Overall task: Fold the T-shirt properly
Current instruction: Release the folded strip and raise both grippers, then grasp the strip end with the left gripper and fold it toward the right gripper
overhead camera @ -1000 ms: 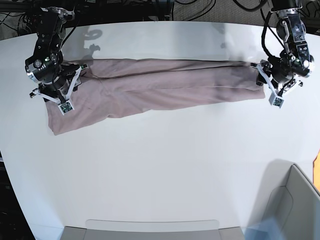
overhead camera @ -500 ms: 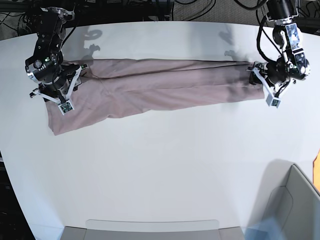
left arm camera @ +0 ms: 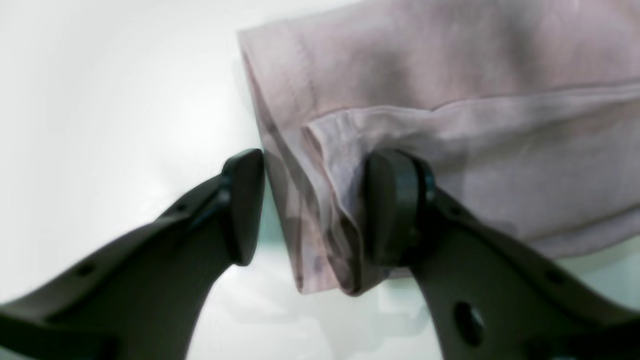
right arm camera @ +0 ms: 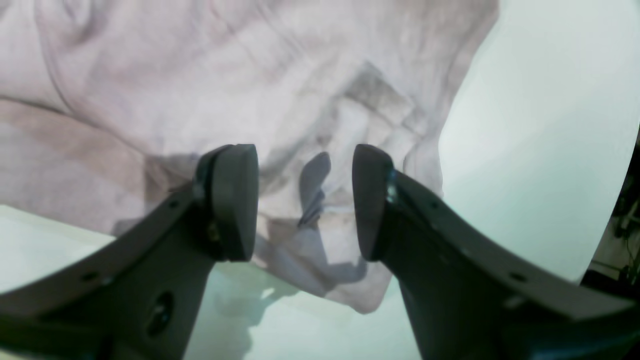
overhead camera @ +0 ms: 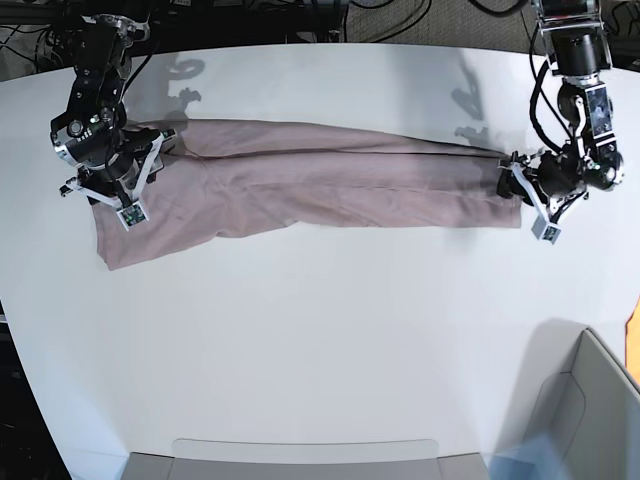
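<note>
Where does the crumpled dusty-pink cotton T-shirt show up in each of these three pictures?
Base view: the dusty-pink cotton T-shirt stretches across the white table, between both arms.
Left wrist view: upper right, its folded edge between the open black fingers.
Right wrist view: upper left, behind the open fingers.
Shared landmark: the white table.

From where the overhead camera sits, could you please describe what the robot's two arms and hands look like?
Both arms are black, jointed metal with loose black cables running along them. The left hand and right hand each have white bracket pieces carrying a small square circuit board, and green indicator lights glow on both wrists. Up close, the fingers are matte black, curved, with rounded oval pads and small holes.
</note>
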`<act>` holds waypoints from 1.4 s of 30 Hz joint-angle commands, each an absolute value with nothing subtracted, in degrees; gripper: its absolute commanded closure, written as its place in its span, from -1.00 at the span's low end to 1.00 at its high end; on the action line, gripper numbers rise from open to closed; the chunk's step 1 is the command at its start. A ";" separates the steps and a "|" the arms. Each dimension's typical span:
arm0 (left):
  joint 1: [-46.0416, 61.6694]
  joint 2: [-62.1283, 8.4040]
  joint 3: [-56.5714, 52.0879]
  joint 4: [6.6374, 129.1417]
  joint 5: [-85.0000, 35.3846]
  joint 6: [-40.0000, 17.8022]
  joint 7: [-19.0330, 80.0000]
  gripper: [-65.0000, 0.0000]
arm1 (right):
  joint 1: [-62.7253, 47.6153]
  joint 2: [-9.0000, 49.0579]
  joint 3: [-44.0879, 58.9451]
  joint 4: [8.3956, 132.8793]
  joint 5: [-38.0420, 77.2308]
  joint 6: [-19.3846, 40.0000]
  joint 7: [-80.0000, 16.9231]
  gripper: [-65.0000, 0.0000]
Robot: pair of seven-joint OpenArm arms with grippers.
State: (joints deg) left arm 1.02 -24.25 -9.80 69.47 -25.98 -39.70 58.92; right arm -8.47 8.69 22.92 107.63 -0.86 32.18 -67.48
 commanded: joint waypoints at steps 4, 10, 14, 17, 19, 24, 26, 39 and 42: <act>3.47 -22.46 -8.13 65.54 -22.64 -40.00 68.00 0.76 | -7.87 9.19 23.25 108.88 -0.84 32.13 -66.77 0.07; 1.80 -22.90 -11.65 62.81 -22.90 -40.00 70.55 1.00 | -7.69 9.19 23.34 108.97 -0.84 32.13 -66.77 0.07; 1.36 -22.99 -22.90 62.73 -22.64 -40.00 70.73 1.00 | -7.69 8.57 23.34 110.29 -0.84 32.13 -66.77 0.07; 1.27 -24.40 -27.56 63.08 -22.64 -40.00 70.64 1.00 | -7.60 6.90 25.45 112.31 -0.84 32.13 -66.68 0.07; 0.04 -25.45 -28.70 63.16 -22.64 -40.00 70.73 1.00 | -6.20 5.05 27.56 113.27 -0.84 32.13 -66.68 0.07; -1.63 -26.59 -33.01 69.49 -22.64 -40.00 74.51 1.00 | -4.70 3.82 31.08 113.45 -0.84 32.13 -66.68 0.07; -1.63 -26.51 -34.68 75.03 -22.64 -40.00 77.05 1.00 | -4.70 4.00 31.08 113.54 -0.84 32.13 -66.68 0.07; 6.99 -15.16 -24.13 113.45 -22.64 -40.00 80.00 1.00 | -4.97 3.91 30.90 113.63 -0.84 32.13 -66.68 0.07; 8.57 -12.09 -15.43 115.82 -22.64 -40.00 80.00 1.00 | -4.97 3.91 30.90 113.63 -0.84 32.13 -66.68 0.07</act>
State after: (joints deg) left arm 9.15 -11.97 -15.33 115.18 -22.24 -39.92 80.71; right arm -5.74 3.46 30.92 112.53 -1.32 32.18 -67.57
